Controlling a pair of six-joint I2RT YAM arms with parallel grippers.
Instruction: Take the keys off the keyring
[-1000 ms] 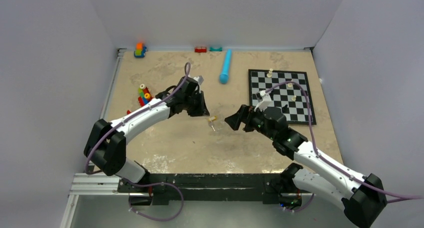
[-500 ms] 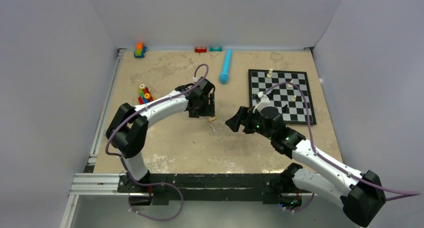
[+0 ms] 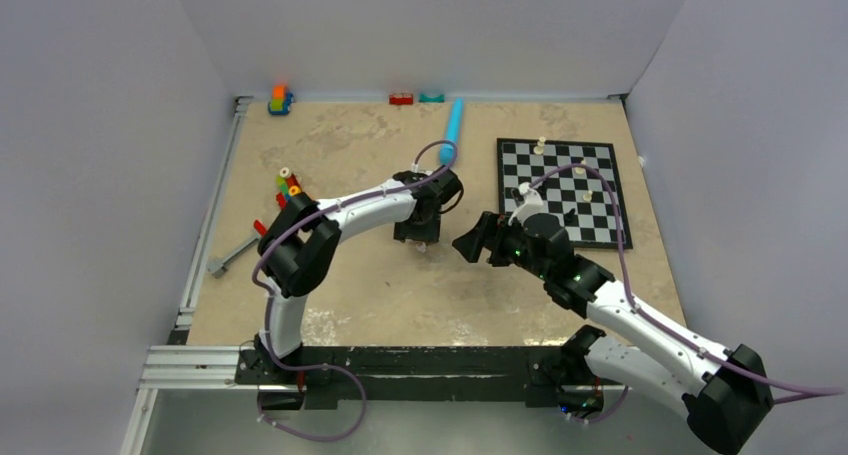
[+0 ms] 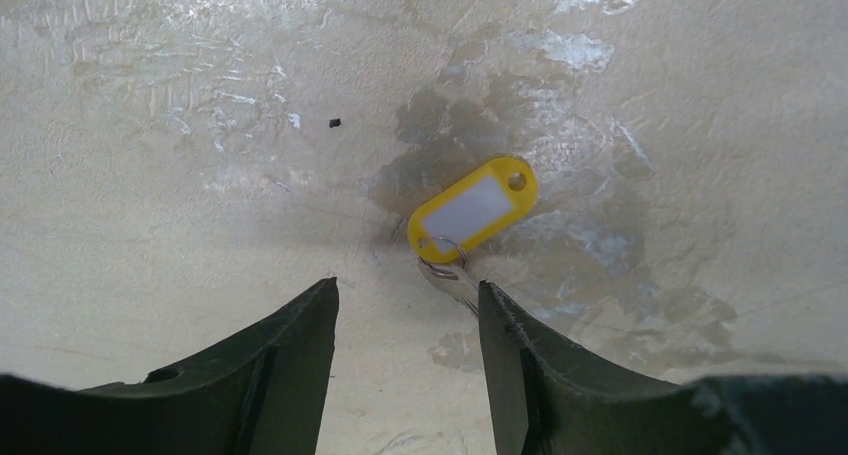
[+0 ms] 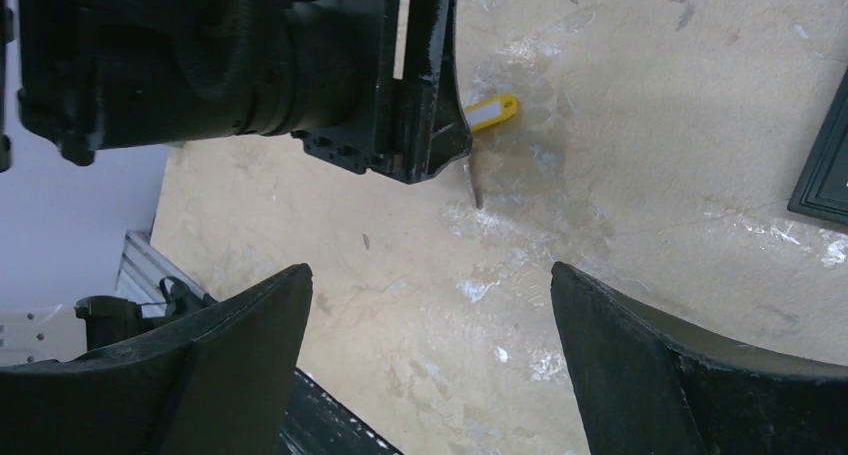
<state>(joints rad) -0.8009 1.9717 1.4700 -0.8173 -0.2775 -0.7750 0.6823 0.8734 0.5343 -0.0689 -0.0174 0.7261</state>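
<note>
A yellow key tag [image 4: 472, 207] with a white label lies on the tan table. A small wire keyring [image 4: 445, 247] hangs at its lower end and carries a silvery-grey key [image 4: 455, 281]. The key's tip runs under my left gripper's right finger [image 4: 520, 355]. No brass-gold key shows. My left gripper [image 4: 408, 295] is open and empty, just above the table, with the key at its right fingertip. The tag [image 5: 492, 110] and key [image 5: 473, 185] also show in the right wrist view, beside the left gripper [image 5: 420, 125]. My right gripper [image 3: 470, 243] is open and empty, just right of them.
A chessboard [image 3: 600, 220] with small white pieces lies at the right. A blue cylinder [image 3: 452, 125] lies at the back middle. Toy blocks [image 3: 288, 187] and a grey tool [image 3: 230, 256] lie at the left. Small bricks [image 3: 401, 99] line the back wall.
My left arm has brought its gripper almost straight down over the keyring. The right arm has hardly moved.
</note>
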